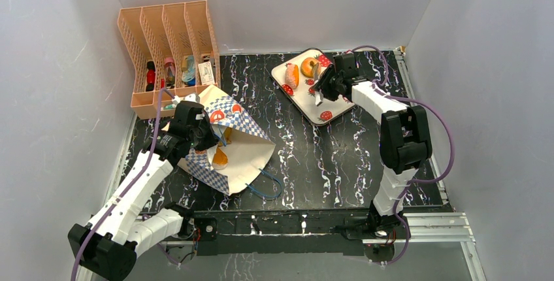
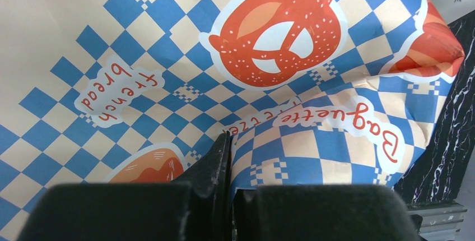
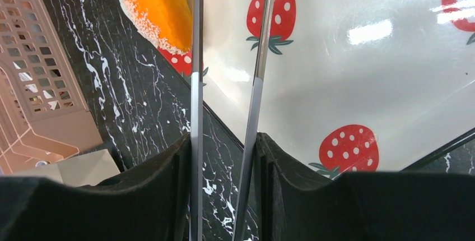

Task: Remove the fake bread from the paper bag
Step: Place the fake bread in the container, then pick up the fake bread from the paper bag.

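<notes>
The paper bag [image 1: 245,147] lies on its side, mouth away from the left arm, and fills the left wrist view [image 2: 168,56]. My left gripper [image 1: 204,136] [image 2: 231,147] is shut on the bag's chequered edge and holds the mouth open. An orange piece of fake bread [image 1: 220,157] shows inside the bag. A pinkish roll [image 1: 291,75] and an orange donut [image 1: 308,67] [image 3: 159,5] lie on the strawberry-print tray [image 1: 307,101] [image 3: 347,78]. My right gripper [image 1: 322,86] [image 3: 224,140] is over the tray, holding metal tongs [image 1: 318,96] [image 3: 257,84]. The tongs' tips are out of the wrist view.
A peach file rack [image 1: 170,39] [image 3: 33,73] with small items stands at the back left, just behind the bag. The bag's blue cord handles [image 1: 271,186] trail towards the table's front edge. Grey walls close in both sides.
</notes>
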